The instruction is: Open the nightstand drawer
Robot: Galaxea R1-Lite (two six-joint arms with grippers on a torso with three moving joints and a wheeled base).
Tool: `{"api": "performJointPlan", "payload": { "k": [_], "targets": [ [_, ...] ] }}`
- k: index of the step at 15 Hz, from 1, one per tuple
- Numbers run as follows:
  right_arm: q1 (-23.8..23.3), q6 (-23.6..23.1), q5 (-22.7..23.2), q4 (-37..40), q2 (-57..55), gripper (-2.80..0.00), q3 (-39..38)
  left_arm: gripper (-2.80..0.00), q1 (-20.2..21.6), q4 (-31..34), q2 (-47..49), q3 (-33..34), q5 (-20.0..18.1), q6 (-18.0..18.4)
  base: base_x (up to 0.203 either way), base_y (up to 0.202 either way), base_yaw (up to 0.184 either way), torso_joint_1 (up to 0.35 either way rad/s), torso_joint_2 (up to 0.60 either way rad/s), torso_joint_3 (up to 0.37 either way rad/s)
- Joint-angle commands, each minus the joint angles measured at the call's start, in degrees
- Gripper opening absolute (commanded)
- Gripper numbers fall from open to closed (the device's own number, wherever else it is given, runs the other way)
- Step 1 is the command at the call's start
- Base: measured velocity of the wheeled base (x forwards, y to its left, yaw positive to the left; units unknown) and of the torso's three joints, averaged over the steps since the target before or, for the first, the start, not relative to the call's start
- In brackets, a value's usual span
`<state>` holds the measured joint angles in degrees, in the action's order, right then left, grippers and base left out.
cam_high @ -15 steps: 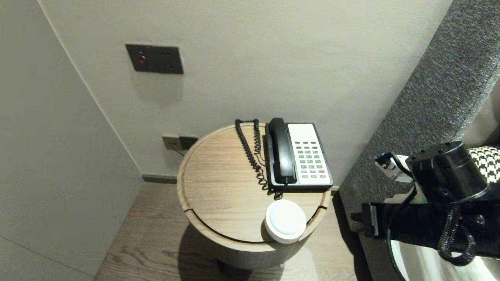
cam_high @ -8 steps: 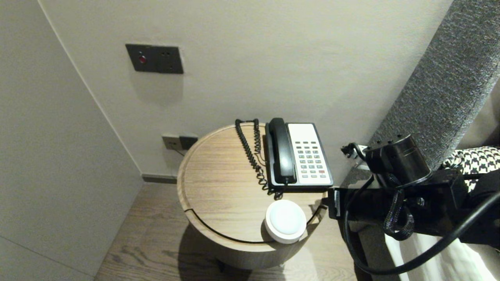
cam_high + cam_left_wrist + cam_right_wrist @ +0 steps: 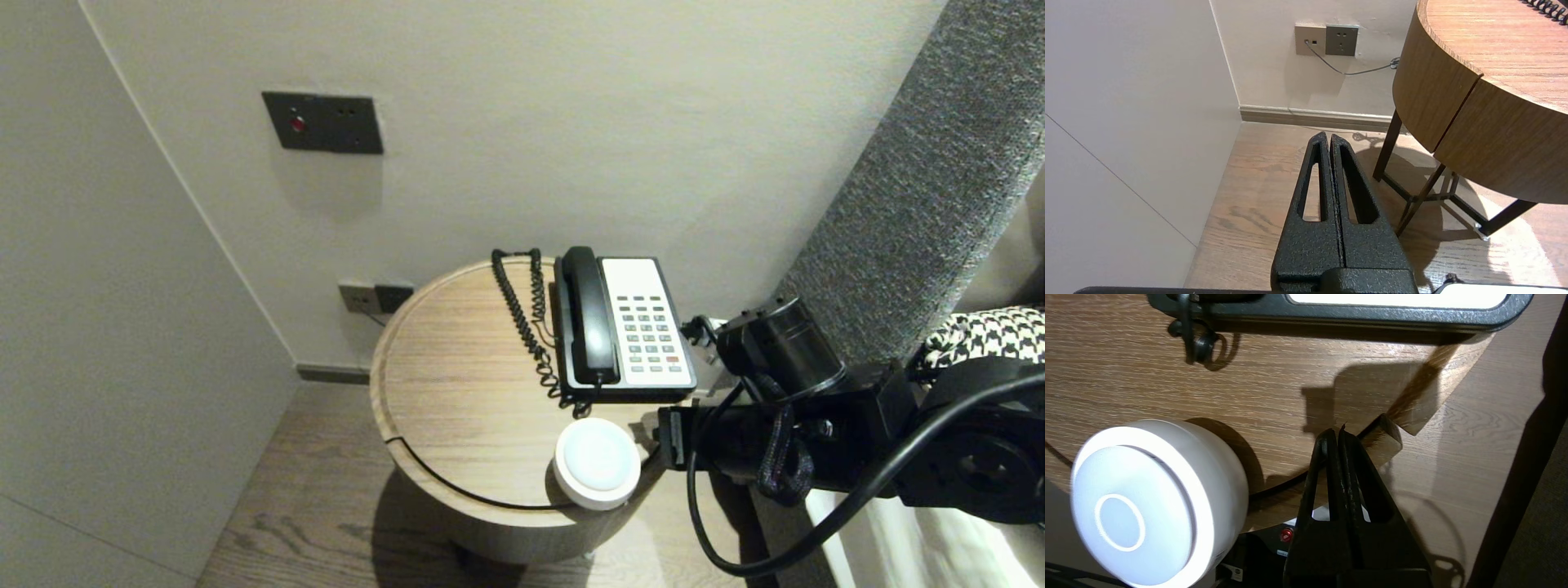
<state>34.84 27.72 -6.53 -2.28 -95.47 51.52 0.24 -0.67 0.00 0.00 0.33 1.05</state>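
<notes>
At table right edge: right gripper, clenched empty, has advanced near puck; left gripper parked low, clenched.

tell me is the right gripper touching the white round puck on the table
Apart. The right wrist view shows the shut right gripper beside the white round puck, with bare tabletop visible between them.

No readable text, telephone key markings too small

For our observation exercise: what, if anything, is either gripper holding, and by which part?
Nothing: right gripper, by the side table, and left gripper are shut, empty.
</notes>
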Motion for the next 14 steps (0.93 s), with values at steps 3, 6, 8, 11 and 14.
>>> {"api": "performJointPlan", "payload": {
  "k": [3,6,8,11,14],
  "targets": [
    [0.9,0.2,-0.1,0.1,0.4,-2.8,-1.6,-2.8,0.0,0.0,-0.1,0.0,0.0,0.0,0.0,0.0,0.0,0.0,0.0,0.0],
    [2.5,0.2,-0.2,0.1,0.8,-2.8,-3.3,-2.8,0.0,0.0,-0.1,0.0,0.0,0.0,0.0,0.0,0.0,0.0,0.0,0.0],
    [3.1,0.2,-0.2,0.2,1.4,-2.8,-4.2,-2.8,0.0,0.0,-0.1,0.0,0.0,0.0,0.0,0.0,0.0,0.0,0.0,0.0],
    [3.1,0.2,-0.2,0.2,2.4,-2.8,-5.3,-2.8,0.0,0.0,-0.1,0.0,0.0,0.0,0.0,0.0,0.0,0.0,0.0,0.0],
    [3.4,0.3,-0.2,0.3,3.2,-2.8,-6.3,-2.8,0.0,0.0,-0.1,0.0,0.0,0.0,0.0,0.0,0.0,0.0,0.0,0.0]
  ]
}}
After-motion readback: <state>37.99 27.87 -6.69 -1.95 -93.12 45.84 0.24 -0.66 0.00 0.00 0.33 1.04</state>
